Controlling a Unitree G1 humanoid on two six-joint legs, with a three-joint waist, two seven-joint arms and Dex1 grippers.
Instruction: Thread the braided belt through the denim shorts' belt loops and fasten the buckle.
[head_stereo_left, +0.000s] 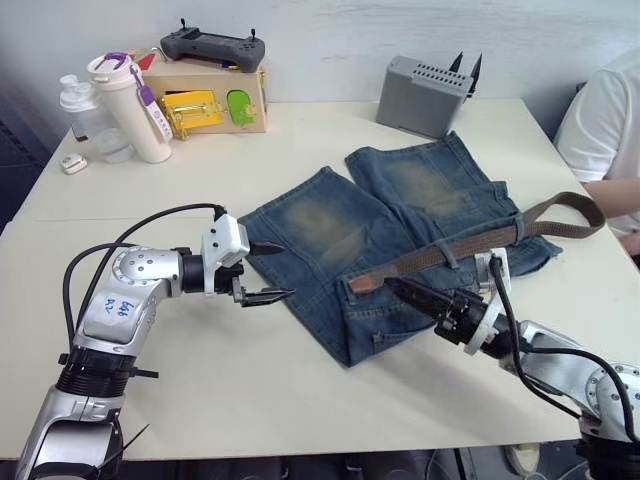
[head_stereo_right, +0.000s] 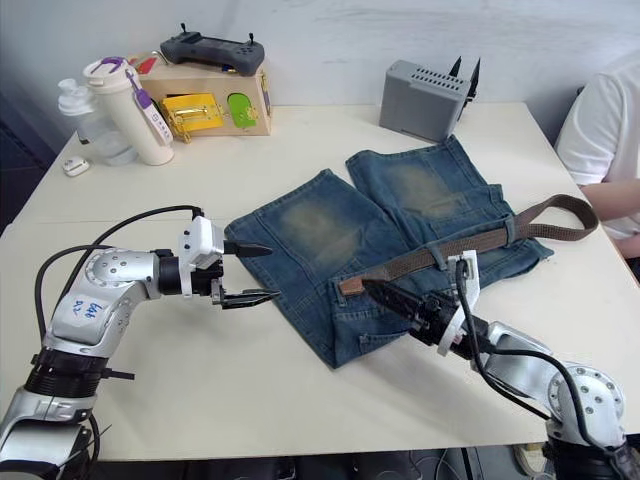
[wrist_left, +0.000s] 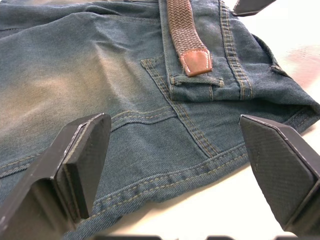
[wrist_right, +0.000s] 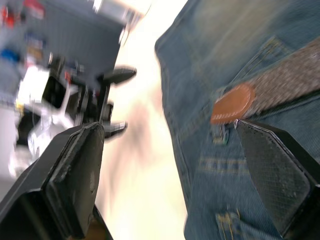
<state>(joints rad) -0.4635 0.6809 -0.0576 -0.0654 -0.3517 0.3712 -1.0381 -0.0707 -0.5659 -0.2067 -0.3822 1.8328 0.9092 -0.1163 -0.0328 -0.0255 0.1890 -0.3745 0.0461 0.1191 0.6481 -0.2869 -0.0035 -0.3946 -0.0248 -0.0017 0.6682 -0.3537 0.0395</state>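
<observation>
The denim shorts (head_stereo_left: 400, 225) lie flat in the middle of the table. The braided belt (head_stereo_left: 470, 246) runs along their waistband, under a belt loop (head_stereo_left: 452, 252), and curls back in a bend (head_stereo_left: 585, 212) at the right. Its tan tip (wrist_left: 196, 62) rests on the denim just short of another belt loop (wrist_left: 196, 80). The buckle cannot be made out. My left gripper (head_stereo_left: 264, 272) hovers open beside the left leg's hem. My right gripper (head_stereo_left: 408, 295) is open and empty, low over the waistband just right of the tan tip (wrist_right: 231, 104).
A grey box (head_stereo_left: 425, 92) stands at the back. At the back left are a wooden box (head_stereo_left: 205, 100) with a controller (head_stereo_left: 213, 45) on top, a white bottle (head_stereo_left: 130, 105) and a clear bottle (head_stereo_left: 85, 115). A person in a white shirt (head_stereo_left: 605, 130) sits at the right edge.
</observation>
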